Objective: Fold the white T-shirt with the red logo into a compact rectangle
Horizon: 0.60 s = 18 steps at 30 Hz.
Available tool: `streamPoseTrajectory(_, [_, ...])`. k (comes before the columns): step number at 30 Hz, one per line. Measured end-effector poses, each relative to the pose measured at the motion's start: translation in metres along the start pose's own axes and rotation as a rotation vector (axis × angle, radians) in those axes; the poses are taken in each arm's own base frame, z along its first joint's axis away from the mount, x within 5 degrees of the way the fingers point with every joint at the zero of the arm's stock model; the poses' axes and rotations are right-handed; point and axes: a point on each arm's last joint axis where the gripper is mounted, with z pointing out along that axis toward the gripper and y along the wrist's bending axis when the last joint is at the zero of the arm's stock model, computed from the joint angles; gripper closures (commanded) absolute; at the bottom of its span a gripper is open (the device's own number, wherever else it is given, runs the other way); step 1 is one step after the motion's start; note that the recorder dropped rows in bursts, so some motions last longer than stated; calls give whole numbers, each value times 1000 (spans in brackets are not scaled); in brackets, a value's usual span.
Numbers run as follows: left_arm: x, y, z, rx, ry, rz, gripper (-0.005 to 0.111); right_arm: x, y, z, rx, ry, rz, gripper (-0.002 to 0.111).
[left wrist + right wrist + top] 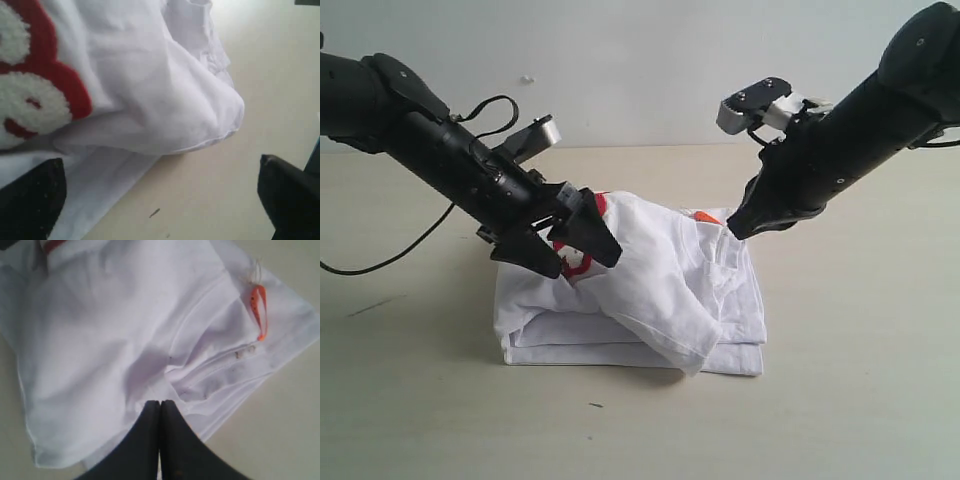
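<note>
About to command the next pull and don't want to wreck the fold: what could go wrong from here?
1. The right gripper looks shut on the white T-shirt only at its fingertips, so the thin cloth may slip out.
2. A loose flap drapes over the folded layers' front edge; pulling could drag those layers askew.
3. The left gripper is open beside the red logo; closing there may grab several layers.

the red logo (50, 75) lies exposed on top of white t-shirt (160, 90) folds.
</note>
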Motion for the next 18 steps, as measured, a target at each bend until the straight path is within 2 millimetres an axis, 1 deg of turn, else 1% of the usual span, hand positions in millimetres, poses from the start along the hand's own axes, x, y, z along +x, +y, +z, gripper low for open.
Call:
streamPoseTrajectory(2, [1, 6, -5, 0, 0, -10, 2, 0, 0, 3, -10, 0, 92, 91])
streamPoseTrajectory(6, [5, 16, -17, 14, 5, -32, 2, 3, -4, 13, -8, 15, 283, 76])
streamPoseTrajectory(9, [7, 23, -25, 28, 8, -50, 2, 6, -6, 22, -22, 26, 374, 64])
streamPoseTrajectory(11, [9, 27, -30, 37, 12, -61, 2, 8, -7, 29, -35, 38, 423, 59])
streamPoseTrajectory(15, [11, 31, -34, 46, 12, -69, 2, 17, -11, 50, -51, 88, 510, 52])
streamPoseTrajectory(18, [10, 30, -34, 53, 7, -65, 2, 24, -13, 63, -58, 126, 541, 48])
